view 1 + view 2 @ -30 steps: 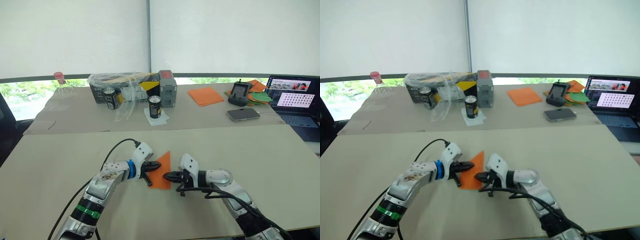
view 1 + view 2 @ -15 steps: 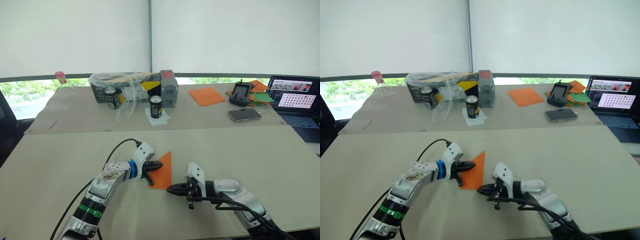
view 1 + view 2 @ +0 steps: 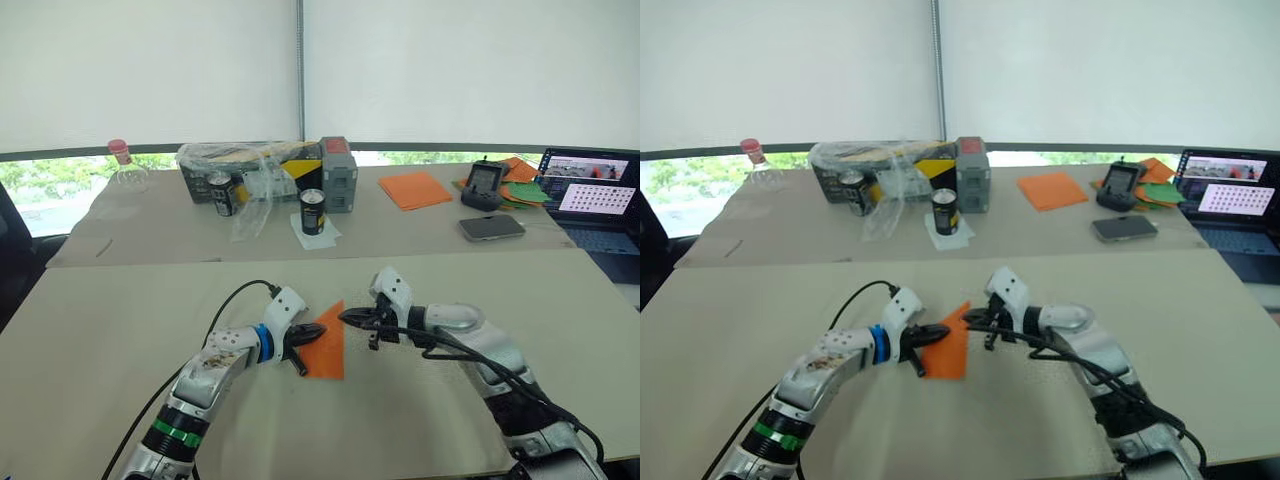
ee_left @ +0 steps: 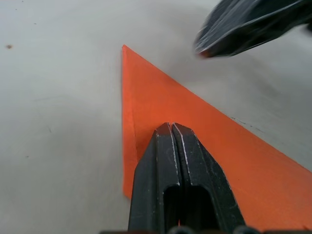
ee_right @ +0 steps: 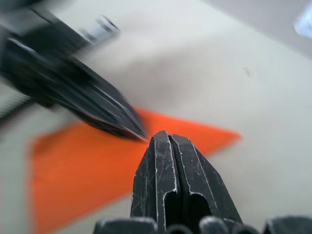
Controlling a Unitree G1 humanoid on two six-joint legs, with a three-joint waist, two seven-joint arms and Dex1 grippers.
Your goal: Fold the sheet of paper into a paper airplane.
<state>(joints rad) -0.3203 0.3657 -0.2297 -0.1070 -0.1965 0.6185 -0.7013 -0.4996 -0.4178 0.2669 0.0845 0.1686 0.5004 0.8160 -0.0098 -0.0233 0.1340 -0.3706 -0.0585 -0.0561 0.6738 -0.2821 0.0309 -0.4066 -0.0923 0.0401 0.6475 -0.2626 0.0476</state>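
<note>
The sheet of paper [image 3: 328, 352] is bright orange and folded into a flat pointed wedge on the near beige table [image 3: 120, 320]. My left gripper [image 3: 314, 331] is shut, and its tip rests on the wedge's left side; the left wrist view has its closed fingertips [image 4: 171, 131] lying on the orange surface [image 4: 219, 146]. Just beyond the wedge's far tip, my right gripper [image 3: 345, 316] is also shut and points left toward the left gripper. The right wrist view has its closed fingers [image 5: 165, 146] above the paper [image 5: 87, 170], holding nothing.
On the far table stand two cans [image 3: 311, 213], a plastic-wrapped box [image 3: 250, 170], a grey case [image 3: 335, 175] and a bottle [image 3: 122, 168]. A stack of orange sheets [image 3: 411, 190], a phone [image 3: 490, 227], green papers [image 3: 522, 193] and a laptop [image 3: 597, 200] lie at the right.
My right gripper has swung from the near part of the paper's right edge up and away to the paper's far tip. The left gripper has stayed on the paper.
</note>
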